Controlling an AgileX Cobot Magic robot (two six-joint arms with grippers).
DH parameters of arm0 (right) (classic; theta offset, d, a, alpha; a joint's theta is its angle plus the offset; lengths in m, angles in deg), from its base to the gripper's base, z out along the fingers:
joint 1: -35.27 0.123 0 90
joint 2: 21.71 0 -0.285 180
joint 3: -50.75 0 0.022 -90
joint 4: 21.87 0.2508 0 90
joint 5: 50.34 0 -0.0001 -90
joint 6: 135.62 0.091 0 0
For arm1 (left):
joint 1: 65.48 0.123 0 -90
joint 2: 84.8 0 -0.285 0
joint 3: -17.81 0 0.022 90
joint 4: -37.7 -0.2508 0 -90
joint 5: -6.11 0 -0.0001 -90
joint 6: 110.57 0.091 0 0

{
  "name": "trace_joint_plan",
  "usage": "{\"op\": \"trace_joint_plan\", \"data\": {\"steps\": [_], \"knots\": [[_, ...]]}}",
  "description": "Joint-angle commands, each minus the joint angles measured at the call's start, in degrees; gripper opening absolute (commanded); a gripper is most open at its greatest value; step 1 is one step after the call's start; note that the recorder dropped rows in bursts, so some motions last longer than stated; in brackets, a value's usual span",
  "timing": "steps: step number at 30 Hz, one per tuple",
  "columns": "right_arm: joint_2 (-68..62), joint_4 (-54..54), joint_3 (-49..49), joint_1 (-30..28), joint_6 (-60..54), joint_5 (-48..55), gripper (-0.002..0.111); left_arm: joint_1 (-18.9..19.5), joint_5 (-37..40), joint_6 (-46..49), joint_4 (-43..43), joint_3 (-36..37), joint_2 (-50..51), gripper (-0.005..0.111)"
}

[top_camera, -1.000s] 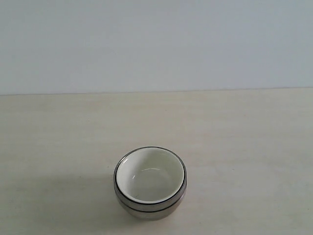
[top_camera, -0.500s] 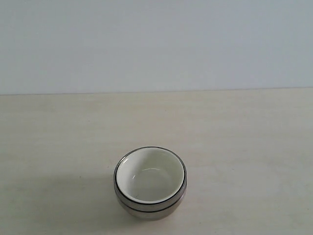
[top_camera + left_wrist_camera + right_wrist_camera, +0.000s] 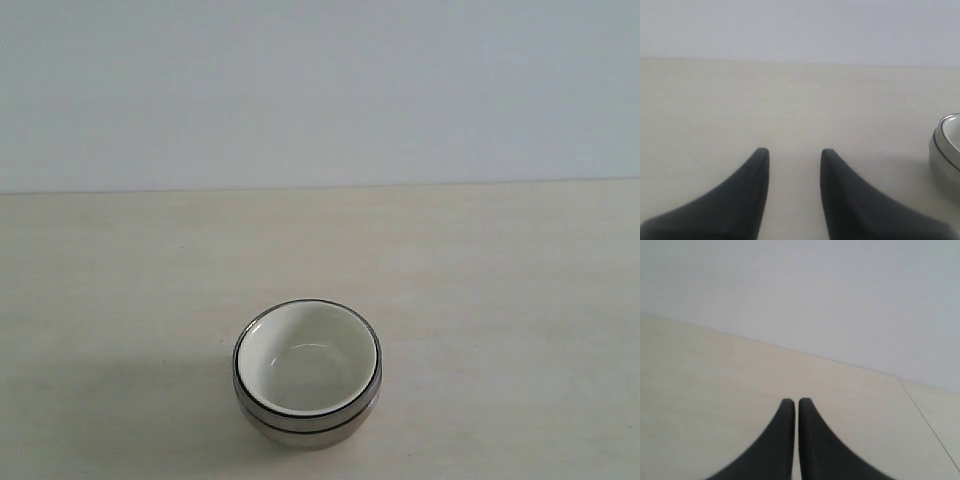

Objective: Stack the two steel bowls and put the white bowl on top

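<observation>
The two steel bowls stand nested one in the other near the table's front edge, only their shiny rims and sides showing. The white bowl sits inside them on top. An edge of the same steel stack shows in the left wrist view. My left gripper is open over bare table, apart from the stack, with nothing between its fingers. My right gripper is shut on nothing, over bare table. Neither gripper appears in the exterior view.
The pale wooden table runs back to a plain grey-white wall. A thin seam in the table top shows in the right wrist view.
</observation>
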Motion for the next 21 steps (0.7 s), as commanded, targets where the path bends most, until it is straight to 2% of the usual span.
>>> {"op": "trace_joint_plan", "data": {"steps": [1, 9, 10, 11, 14, 17, 21], "knots": [[0.40, -3.63, 0.21, -0.13, 0.26, 2.96, 0.000, 0.16, -0.38, 0.16, 0.07, 0.23, -0.19, 0.032], [0.40, -3.63, 0.21, -0.13, 0.26, 3.44, 0.000, 0.16, -0.38, 0.16, 0.07, 0.23, -0.19, 0.032], [0.40, -3.52, 0.21, -0.13, 0.61, 6.08, 0.000, 0.16, -0.38, 0.16, 0.07, 0.23, -0.19, 0.032], [0.40, -3.28, 0.21, -0.13, 1.50, 11.06, 0.000, 0.16, -0.38, 0.16, 0.07, 0.23, -0.19, 0.032], [0.40, -3.28, 0.21, -0.13, 5.79, 11.07, 0.000, 0.16, -0.38, 0.16, 0.07, 0.23, -0.19, 0.032], [0.40, -3.16, 0.21, -0.13, 17.32, 11.07, 0.000, 0.16, -0.38, 0.16, 0.07, 0.23, -0.19, 0.032], [0.40, -3.16, 0.21, -0.13, 17.19, 11.07, 0.000, 0.16, -0.38, 0.16, 0.07, 0.23, -0.19, 0.032]]}}
